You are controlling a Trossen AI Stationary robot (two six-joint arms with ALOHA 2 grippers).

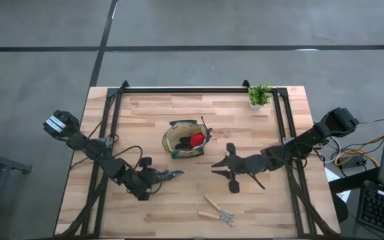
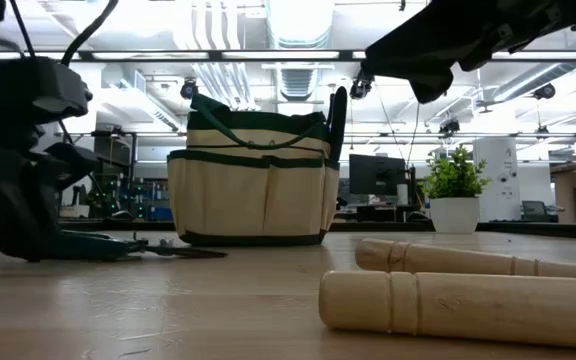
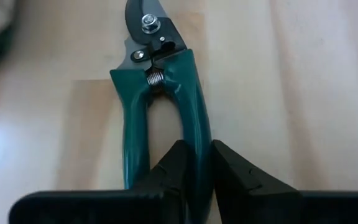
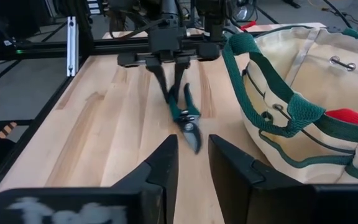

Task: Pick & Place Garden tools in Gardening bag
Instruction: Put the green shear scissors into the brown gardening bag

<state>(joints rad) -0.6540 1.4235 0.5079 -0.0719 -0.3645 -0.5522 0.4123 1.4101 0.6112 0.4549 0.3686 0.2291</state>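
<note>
Teal-handled pruning shears (image 3: pixel 160 81) lie flat on the wooden table, handles spread, blades pointing toward the table's right. My left gripper (image 3: pixel 196 171) is shut on one handle; the high view shows it (image 1: pixel 160 176) near the front left. The gardening bag (image 1: pixel 185 140), tan canvas with green trim, stands upright mid-table with a red item (image 1: pixel 197 140) inside. My right gripper (image 4: pixel 193 146) hovers open to the right of the bag (image 4: pixel 303 106) with nothing between its fingers. It faces the shears (image 4: pixel 185 118). My left gripper pinches one handle of the shears (image 3: pixel 197 134) between its two fingers (image 3: pixel 178 168), on the half toward the handle's free end. The fingers slant down from the table's left and point along the tool. The other handle lies free beside them, and the shears rest on the table.
Two wooden-handled tools (image 1: pixel 217 212) lie near the front edge, large in the low view (image 2: pixel 468 300). A small potted plant (image 1: pixel 259 95) stands at the far right corner. Black frame rails (image 1: pixel 112 127) run along the table's sides. Bare wood lies between shears and bag.
</note>
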